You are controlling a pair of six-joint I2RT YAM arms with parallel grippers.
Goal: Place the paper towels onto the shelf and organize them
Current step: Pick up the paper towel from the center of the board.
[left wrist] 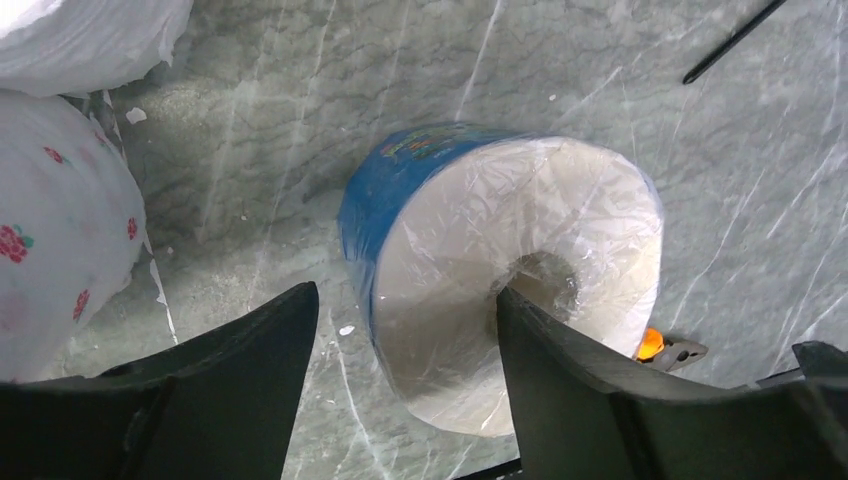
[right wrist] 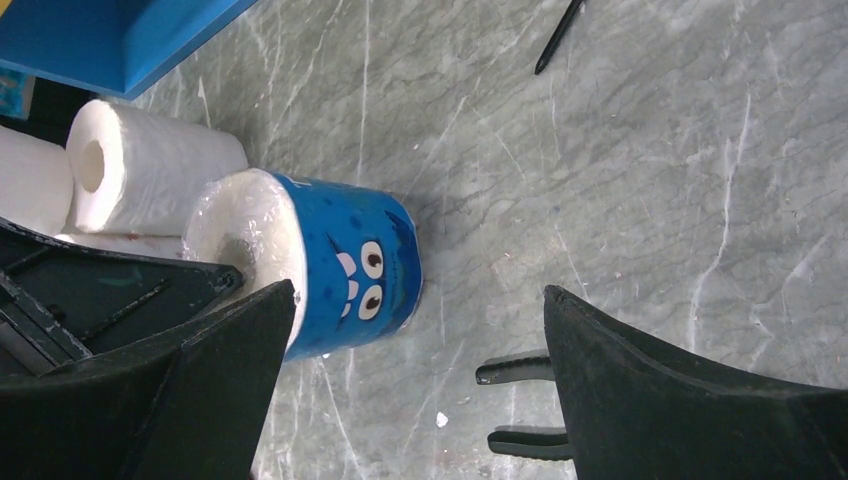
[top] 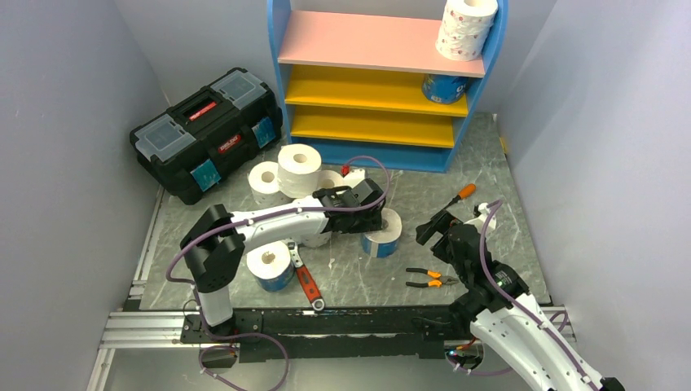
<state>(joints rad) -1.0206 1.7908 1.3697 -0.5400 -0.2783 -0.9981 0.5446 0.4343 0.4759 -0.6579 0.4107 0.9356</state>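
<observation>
Left wrist view has the left gripper (left wrist: 405, 295) spread wide over a blue-wrapped roll (left wrist: 500, 280) that stands on end on the grey marbled mat (left wrist: 300, 120). One finger (left wrist: 250, 380) sits apart from the roll's wrapped side. The other finger (left wrist: 570, 390) lies across its white top face right at the hollow core. Whether it presses on the paper I cannot tell, and nothing is clamped. Seen from the right wrist, the right gripper (right wrist: 418, 292) is likewise wide apart and holds nothing. It hangs above the mat with that same roll beside one finger, and the dark ends of the pliers (right wrist: 515, 370) show between its fingers. In the top external view the shelf (top: 383, 41) stands at the far edge of the mat, well apart from the roll at the left gripper. A pink-dotted roll (top: 466, 28) stands upright at the right end of its pink board. A second blue-wrapped roll (top: 444, 88) sits below that on the upper yellow board. A cluster of white rolls (top: 299, 167), three that I can count, sits between the black toolbox (top: 208, 134) and the shelf's foot. It lies just behind the left arm, which covers its near edge, so anything under the arm cannot be made out. A third blue-wrapped roll (top: 270, 265) stands by the left arm's base, with a red-handled tool (top: 308, 283) just beside it. That makes seven rolls plainly seen: two on the shelf and five on the mat. Three of them are blue-wrapped. There are three loose tools: the pliers, the red-handled tool and an orange-handled screwdriver (top: 463, 194) near the right gripper.
</observation>
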